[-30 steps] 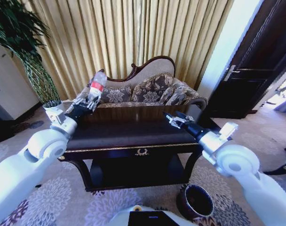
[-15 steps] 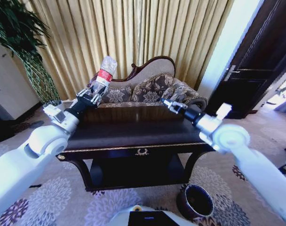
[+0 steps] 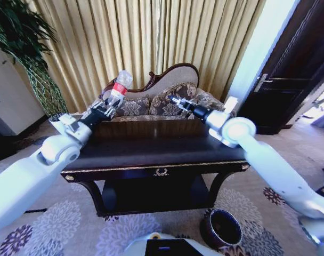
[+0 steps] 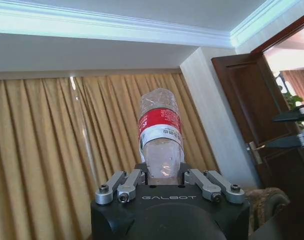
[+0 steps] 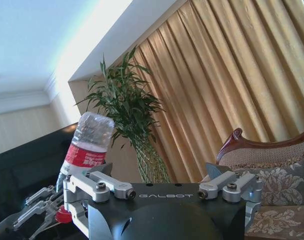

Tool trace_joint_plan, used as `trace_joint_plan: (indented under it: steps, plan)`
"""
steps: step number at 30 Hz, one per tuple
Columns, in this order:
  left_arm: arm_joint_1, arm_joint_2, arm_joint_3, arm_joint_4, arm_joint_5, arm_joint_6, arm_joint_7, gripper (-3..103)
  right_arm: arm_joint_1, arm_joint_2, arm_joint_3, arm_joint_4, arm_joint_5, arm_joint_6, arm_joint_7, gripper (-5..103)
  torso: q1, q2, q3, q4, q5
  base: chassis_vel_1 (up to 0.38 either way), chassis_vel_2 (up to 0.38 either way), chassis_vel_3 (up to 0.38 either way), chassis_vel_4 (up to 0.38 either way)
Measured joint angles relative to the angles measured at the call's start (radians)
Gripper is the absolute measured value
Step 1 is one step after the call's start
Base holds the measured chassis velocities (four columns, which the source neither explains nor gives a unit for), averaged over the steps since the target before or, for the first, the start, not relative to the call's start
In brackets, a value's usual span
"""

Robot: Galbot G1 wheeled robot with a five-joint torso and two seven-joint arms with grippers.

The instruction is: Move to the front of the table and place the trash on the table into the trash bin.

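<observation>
Bottle (image 3: 119, 85), the trash in hand, sits clenched base-outward in the left end effector (image 3: 106, 106) at upper left of the head view, lifted off the tabletop (image 3: 151, 152) so it can travel. The right end effector (image 3: 175, 100), mid-frame above the far edge, looks spread and empty, though its tips are hard to read. The trash bin (image 3: 221, 228) waits at lower right, well apart.

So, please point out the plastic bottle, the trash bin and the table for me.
plastic bottle (image 4: 160, 125): left wrist view, on its red label.
trash bin (image 3: 211, 233): head view, on its outer wall, left side.
table (image 3: 151, 152): head view, on the bare dark top.
</observation>
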Motion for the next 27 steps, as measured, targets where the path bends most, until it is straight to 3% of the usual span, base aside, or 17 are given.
trace_joint_plan:
  steps: [17,27]
  plan:
    - [-0.34,-0.162,0.403,-0.003,-0.037,0.057,-0.09,29,-0.02,0.003,0.038,0.025,-0.01,0.0,-0.002,100,0.0,0.0,0.0,0.0001,0.0002,0.0,0.0,0.0,0.0]
    - [-0.43,-0.204,0.507,-0.007,-0.064,0.065,-0.11,28,-0.052,-0.006,0.081,0.055,-0.007,-0.001,-0.002,100,0.0,0.0,0.0,0.0001,0.0,0.0,0.0,0.0,0.0]
